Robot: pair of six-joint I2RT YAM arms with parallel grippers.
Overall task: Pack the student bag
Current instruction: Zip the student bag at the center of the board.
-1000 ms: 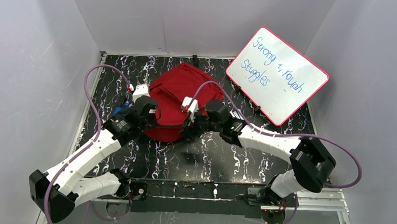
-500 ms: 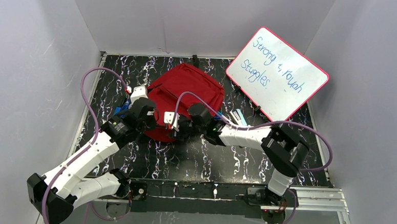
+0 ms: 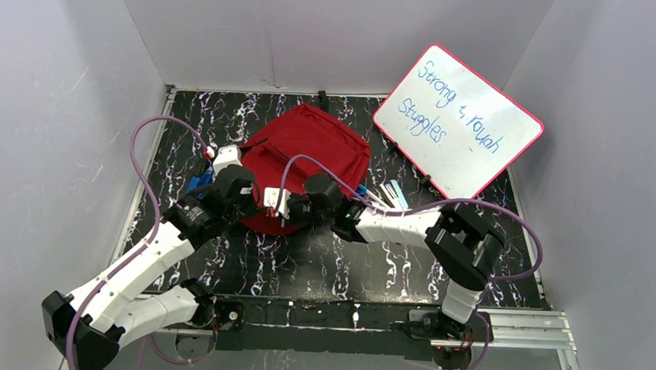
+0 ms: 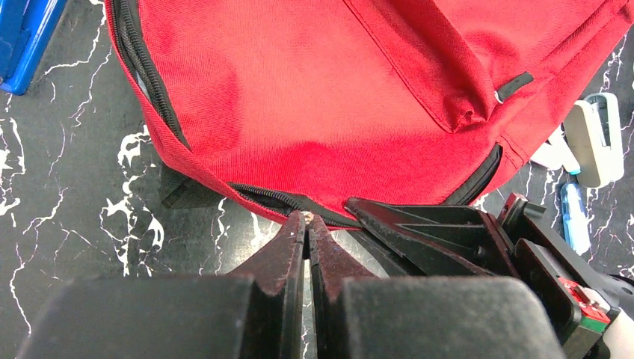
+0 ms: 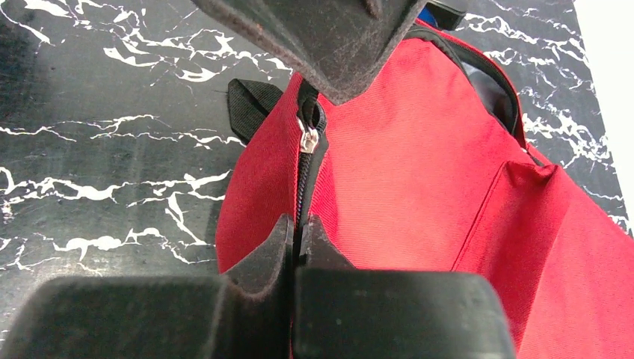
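Observation:
The student bag (image 3: 314, 150) lies flat mid-table, red with dark zippers. Both grippers meet at its near edge. My left gripper (image 4: 305, 218) is shut, its tips pinching the silver zipper pull (image 5: 309, 138) on the bag's (image 4: 314, 112) lower zipper. My right gripper (image 5: 299, 224) is shut too, its tips closed on the zipper seam of the bag (image 5: 419, 194) a short way along from the pull. The right gripper's black fingers (image 4: 426, 228) lie just right of the left tips. In the top view the left gripper (image 3: 262, 200) and right gripper (image 3: 279, 204) almost touch.
A whiteboard (image 3: 457, 124) with a pink rim leans at the back right. A blue object (image 3: 199, 181) lies left of the bag. A white stapler-like item (image 4: 598, 138) and a small blue-and-white tube (image 4: 574, 217) lie right of it. A black strap (image 4: 183, 193) pokes out underneath.
The right arm has swung left along the bag's near edge to meet the left gripper, and its jaws have closed. The left arm has barely moved.

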